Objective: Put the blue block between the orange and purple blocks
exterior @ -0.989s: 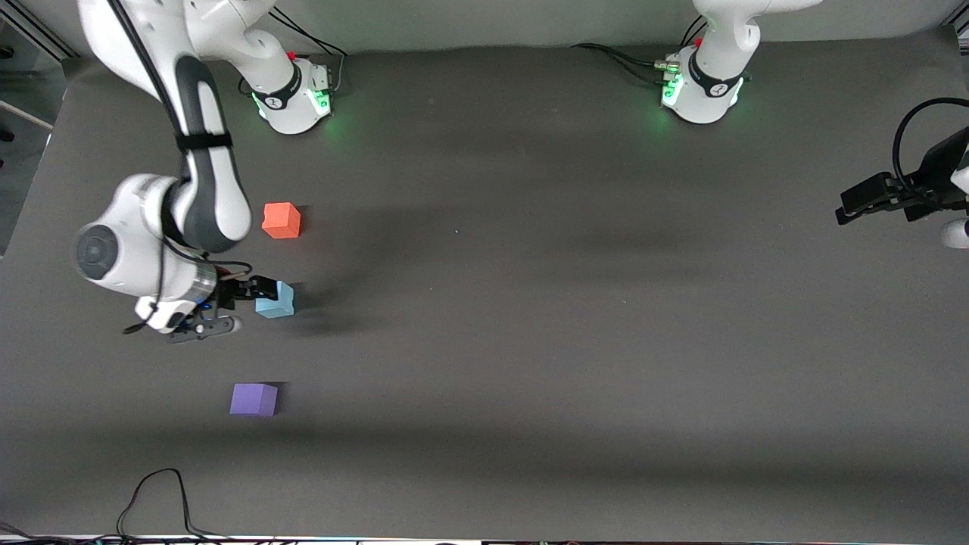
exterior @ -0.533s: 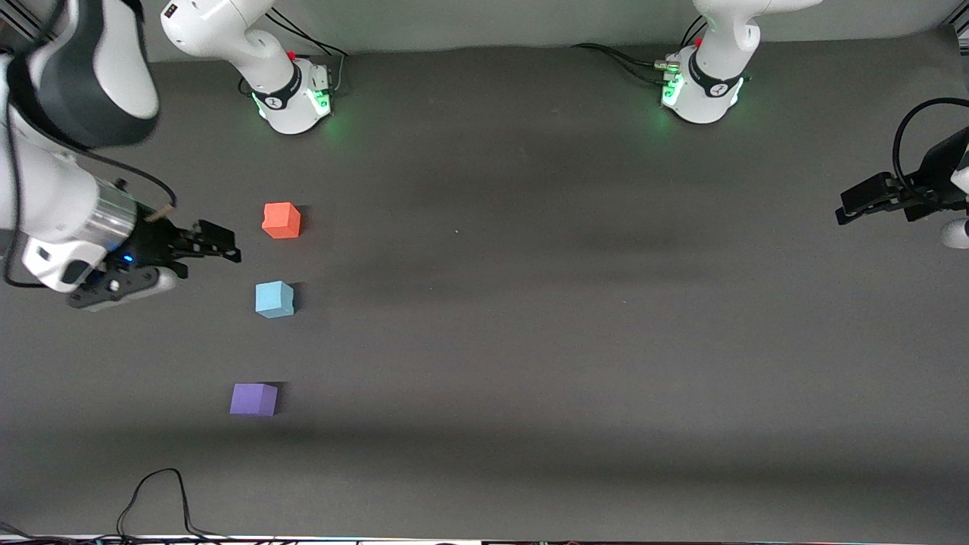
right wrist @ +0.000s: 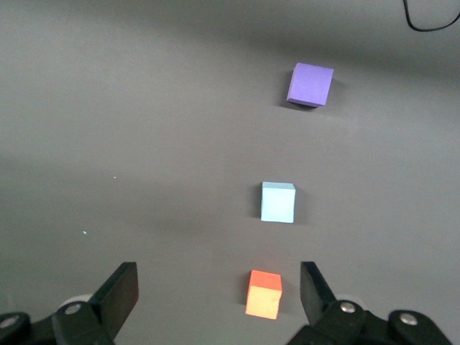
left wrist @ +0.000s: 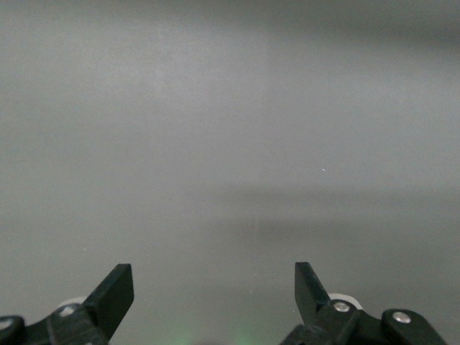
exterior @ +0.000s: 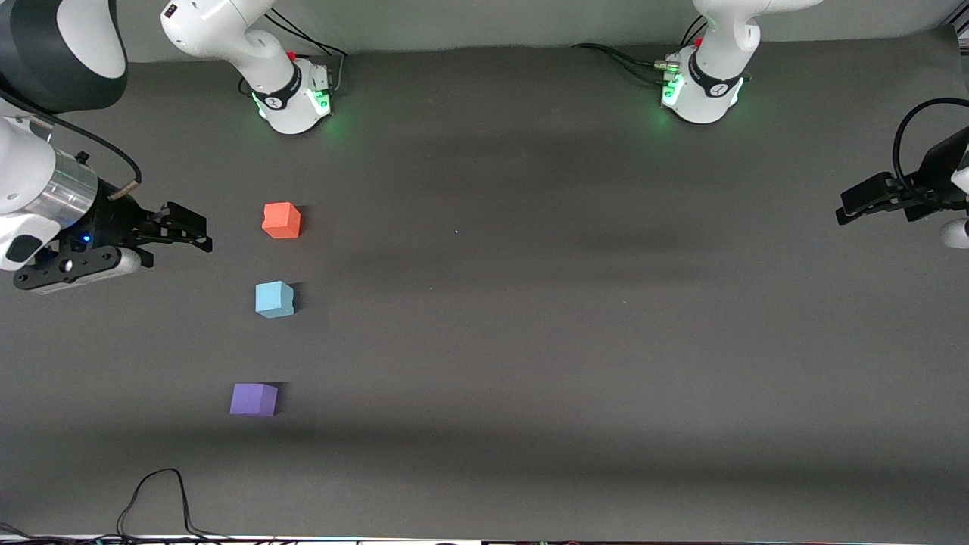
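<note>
Purple block (exterior: 253, 400) sits nearest the front camera, blue block (exterior: 274, 299) between it and the orange block (exterior: 281, 220), all apart, toward the right arm's end of the table. Right gripper (exterior: 198, 231) is up beside the orange block, fingers spread wide, empty. Left gripper (exterior: 846, 208) waits at its own end, fingers wide apart, empty.

The front view looks down on the desk (exterior: 530, 303) from high; both wrist views look past their own fingertips, the right sharing the three blocks.
</note>
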`<state>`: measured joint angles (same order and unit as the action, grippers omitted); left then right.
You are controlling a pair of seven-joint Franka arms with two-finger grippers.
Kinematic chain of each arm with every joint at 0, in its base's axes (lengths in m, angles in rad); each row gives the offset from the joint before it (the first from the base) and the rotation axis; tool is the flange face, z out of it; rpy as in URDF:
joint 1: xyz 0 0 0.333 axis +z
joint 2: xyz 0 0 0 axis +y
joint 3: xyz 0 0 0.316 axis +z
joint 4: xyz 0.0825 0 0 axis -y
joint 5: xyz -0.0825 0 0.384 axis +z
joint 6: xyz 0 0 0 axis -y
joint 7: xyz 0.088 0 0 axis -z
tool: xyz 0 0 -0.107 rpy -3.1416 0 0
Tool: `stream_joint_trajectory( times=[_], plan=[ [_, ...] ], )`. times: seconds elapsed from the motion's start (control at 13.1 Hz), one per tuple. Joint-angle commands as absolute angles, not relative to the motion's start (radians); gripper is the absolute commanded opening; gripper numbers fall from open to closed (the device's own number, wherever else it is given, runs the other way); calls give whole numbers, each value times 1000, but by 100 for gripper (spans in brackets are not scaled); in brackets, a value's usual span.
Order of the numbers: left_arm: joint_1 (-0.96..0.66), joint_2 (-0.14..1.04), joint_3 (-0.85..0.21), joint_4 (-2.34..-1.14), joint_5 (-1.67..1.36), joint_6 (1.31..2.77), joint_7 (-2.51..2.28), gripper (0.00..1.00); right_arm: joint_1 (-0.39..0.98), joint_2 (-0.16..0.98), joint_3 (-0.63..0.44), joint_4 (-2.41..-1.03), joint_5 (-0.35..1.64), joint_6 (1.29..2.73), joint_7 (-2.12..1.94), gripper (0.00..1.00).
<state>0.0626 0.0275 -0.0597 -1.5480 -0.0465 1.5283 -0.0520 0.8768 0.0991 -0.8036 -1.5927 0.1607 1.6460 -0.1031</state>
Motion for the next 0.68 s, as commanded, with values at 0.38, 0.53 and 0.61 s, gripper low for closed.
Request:
stream_joint_trajectory(
  times=[0.38,0.53,0.61],
  plan=[
    [52,11,-49,-1562,-41,1536,-37,100,415,-15,-289,-1632,31,1617,14,100],
    [51,12,-51,-1562,-41,1536,-37,100,271,-49,-203,-1687,31,1620,11,100],
    [51,11,-51,-1562,-40,1536,-37,100,190,-79,-134,-1725,32,1627,11,100]
  ],
)
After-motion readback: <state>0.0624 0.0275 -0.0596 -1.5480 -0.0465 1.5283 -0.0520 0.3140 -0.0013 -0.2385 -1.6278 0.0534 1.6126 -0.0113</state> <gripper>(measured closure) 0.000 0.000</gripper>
